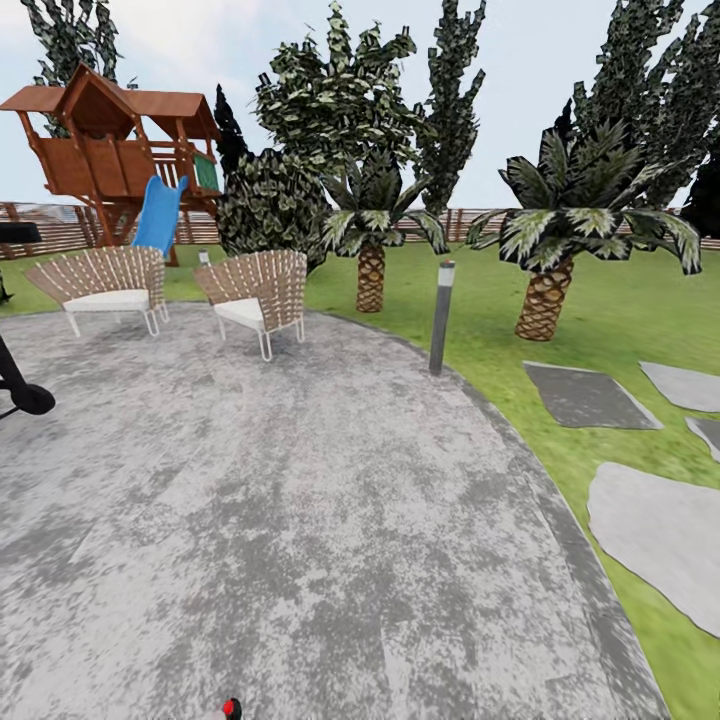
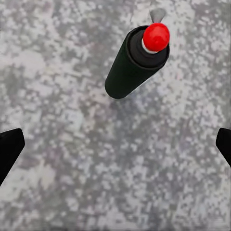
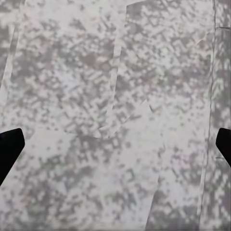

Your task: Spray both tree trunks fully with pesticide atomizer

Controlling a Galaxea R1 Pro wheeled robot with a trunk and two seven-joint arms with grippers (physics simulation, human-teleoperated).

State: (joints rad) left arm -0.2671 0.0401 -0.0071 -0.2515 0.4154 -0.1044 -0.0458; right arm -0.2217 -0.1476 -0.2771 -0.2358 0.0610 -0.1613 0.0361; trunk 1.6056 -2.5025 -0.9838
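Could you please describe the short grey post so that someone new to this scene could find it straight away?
Start at the round grey paved patio and follow its right-hand edge to where it meets the lawn. The post stands upright there, between the two palms. It is the one slim, smooth grey cylinder; the palm trunks are scaly brown.

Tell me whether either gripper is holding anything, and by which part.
Nothing is held. The left gripper and right gripper have their fingers spread wide, with bare paving below the right one and the atomizer below the left.
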